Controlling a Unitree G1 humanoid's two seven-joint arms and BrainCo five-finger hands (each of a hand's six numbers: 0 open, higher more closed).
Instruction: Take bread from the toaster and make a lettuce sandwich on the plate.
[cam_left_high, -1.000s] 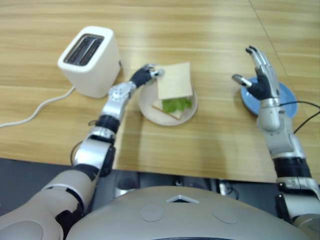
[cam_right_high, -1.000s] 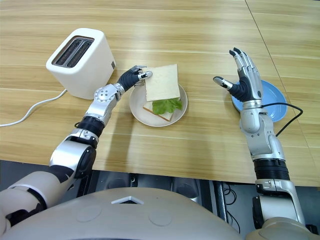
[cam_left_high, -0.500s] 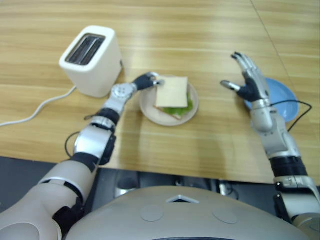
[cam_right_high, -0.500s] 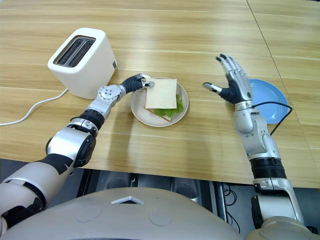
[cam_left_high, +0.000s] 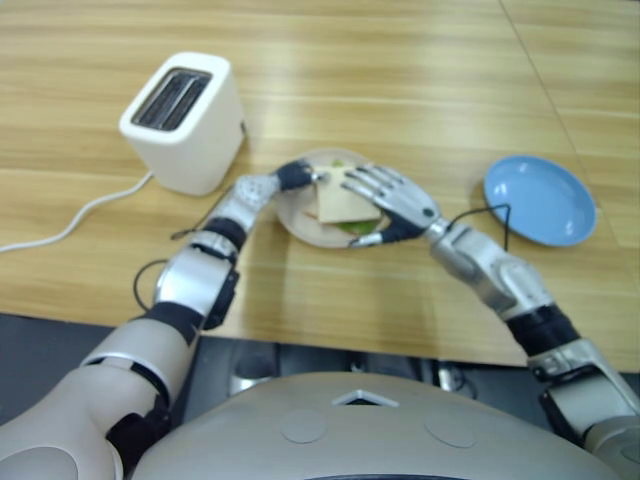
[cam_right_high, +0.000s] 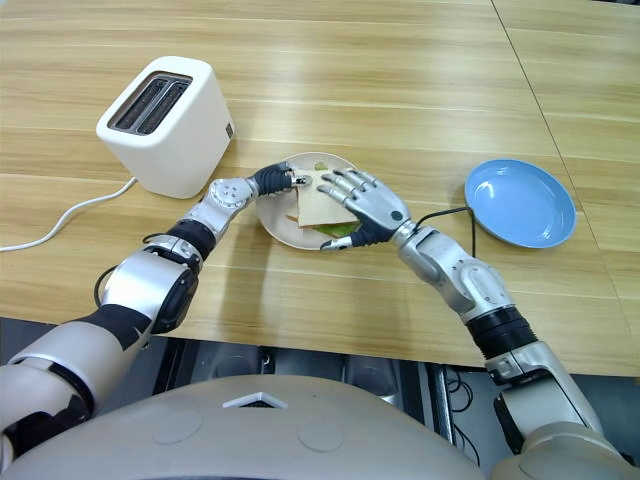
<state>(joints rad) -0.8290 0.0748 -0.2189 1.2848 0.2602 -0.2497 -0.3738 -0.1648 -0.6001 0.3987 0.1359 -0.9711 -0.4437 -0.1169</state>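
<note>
Swinging in from beside the blue plate (cam_right_high: 518, 203), the right hand (cam_right_high: 362, 205) now lies spread open on the top bread (cam_right_high: 315, 208), which has dropped flat onto the lettuce (cam_right_high: 337, 229) on the plate (cam_right_high: 272, 218). The left hand (cam_right_high: 275, 180) pinches the bread's corner, near the toaster (cam_right_high: 165, 122) on the counter (cam_right_high: 400, 80).

Blue dish (cam_right_high: 518, 203) on wooden table (cam_right_high: 400, 60), black cable (cam_right_high: 450, 209) beside it.
</note>
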